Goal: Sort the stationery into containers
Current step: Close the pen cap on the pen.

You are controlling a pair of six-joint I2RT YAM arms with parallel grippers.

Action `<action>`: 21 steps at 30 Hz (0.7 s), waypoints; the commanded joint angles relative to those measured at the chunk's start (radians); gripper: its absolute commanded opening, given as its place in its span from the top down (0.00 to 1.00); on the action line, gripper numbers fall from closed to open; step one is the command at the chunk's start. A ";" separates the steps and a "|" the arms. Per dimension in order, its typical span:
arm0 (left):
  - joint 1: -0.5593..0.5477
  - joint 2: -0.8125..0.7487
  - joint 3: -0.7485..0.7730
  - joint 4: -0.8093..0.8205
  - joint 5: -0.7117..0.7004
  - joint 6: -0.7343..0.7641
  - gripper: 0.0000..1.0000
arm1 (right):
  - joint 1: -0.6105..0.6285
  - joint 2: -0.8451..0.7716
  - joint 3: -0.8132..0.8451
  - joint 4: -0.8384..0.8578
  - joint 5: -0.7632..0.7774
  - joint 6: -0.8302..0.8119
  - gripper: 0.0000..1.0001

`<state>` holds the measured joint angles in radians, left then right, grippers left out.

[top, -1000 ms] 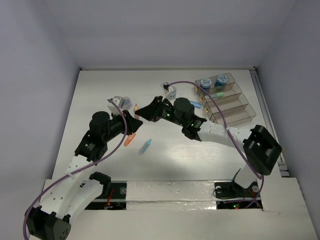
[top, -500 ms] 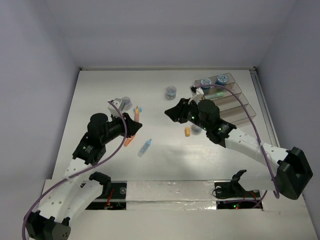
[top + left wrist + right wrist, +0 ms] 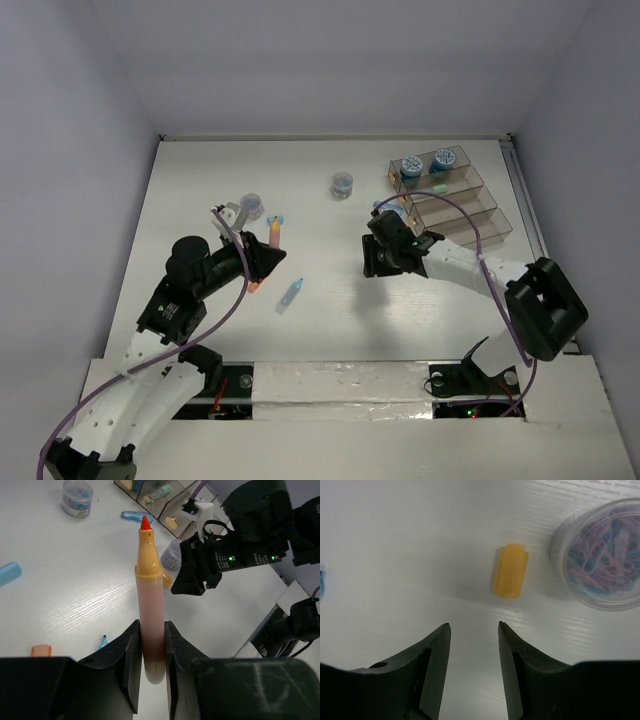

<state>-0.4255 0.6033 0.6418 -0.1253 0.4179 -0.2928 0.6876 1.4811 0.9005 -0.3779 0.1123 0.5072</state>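
Orange marker pinched tight between the fingers of the left gripper, bare red tip jutting beyond them. Orange cap flat on the table, just past the parted, empty fingers of the right gripper; jar of paper clips beside it.

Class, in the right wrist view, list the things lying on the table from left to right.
Bluish item cut off at the left edge → orange cap → clear jar of coloured paper clips.

Orange marker with red tip, yellow-orange cap, clear jar of seemingly pink-and-blue clips.
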 commanded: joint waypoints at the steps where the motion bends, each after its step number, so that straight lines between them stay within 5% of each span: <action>1: -0.012 -0.020 0.013 0.027 0.002 0.009 1.00 | -0.014 0.039 0.077 -0.052 0.058 -0.032 0.49; 7: -0.021 -0.031 0.012 0.026 -0.001 0.009 1.00 | -0.043 0.126 0.126 -0.036 0.056 -0.055 0.34; 21: -0.021 -0.030 0.012 0.027 -0.004 0.007 1.00 | -0.053 0.194 0.121 0.033 -0.055 -0.059 0.33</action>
<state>-0.4397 0.5850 0.6418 -0.1322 0.4141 -0.2932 0.6407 1.7004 1.0107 -0.4015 0.1177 0.4519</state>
